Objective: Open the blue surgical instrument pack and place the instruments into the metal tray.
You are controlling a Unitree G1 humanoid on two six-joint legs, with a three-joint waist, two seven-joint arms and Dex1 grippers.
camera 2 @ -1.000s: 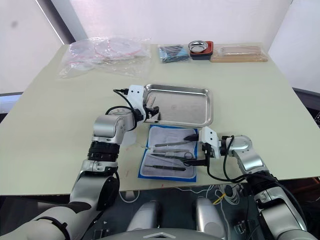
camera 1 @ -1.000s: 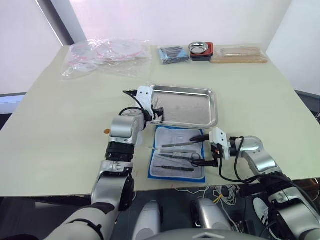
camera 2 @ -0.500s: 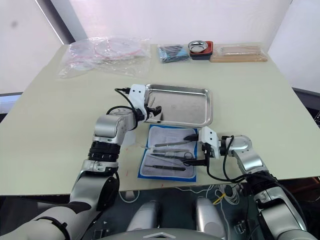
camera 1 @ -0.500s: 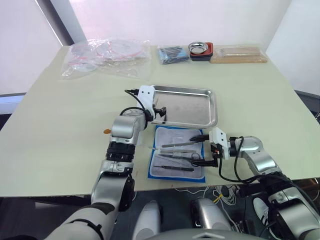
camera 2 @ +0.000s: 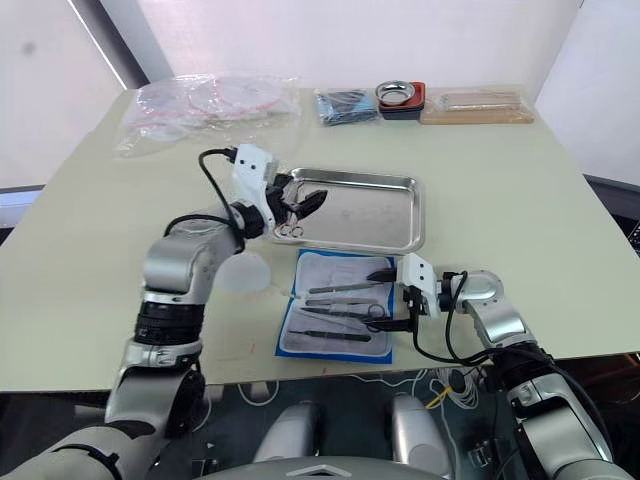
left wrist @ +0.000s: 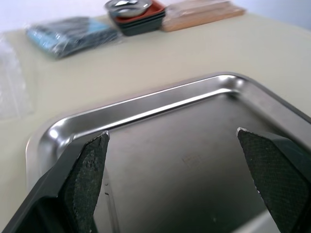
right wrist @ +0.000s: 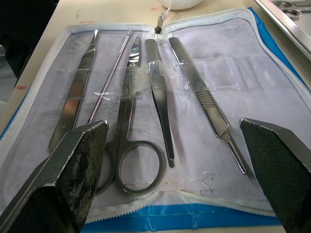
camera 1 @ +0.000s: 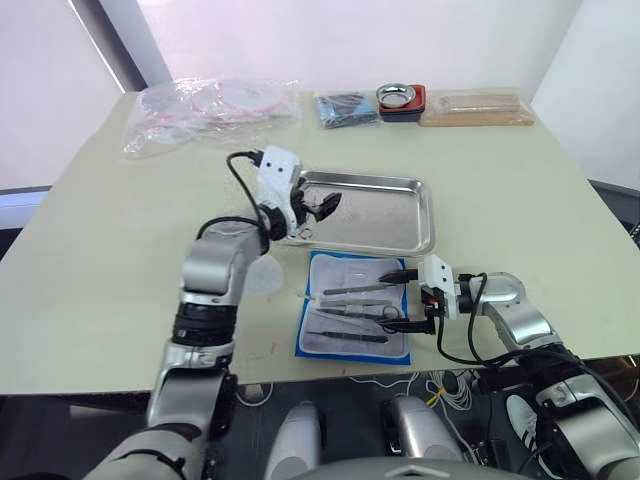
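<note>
Pale counter, white walls behind; blue surgical instrument pack unzipped flat at near edge, just in front of metal tray.
Whitish pocketed lining w/ blue border, instruments tucked under clear straps: ring-handled scissors, forceps, thin probe. Ring handles already in tray's near-left corner. Left pincer spread wide, hovering over that corner. Right pincer spread wide at pack's right edge. Along far edge: clear plastic bags, dark-blue packet, metal bowl in red holder, wooden block.
</note>
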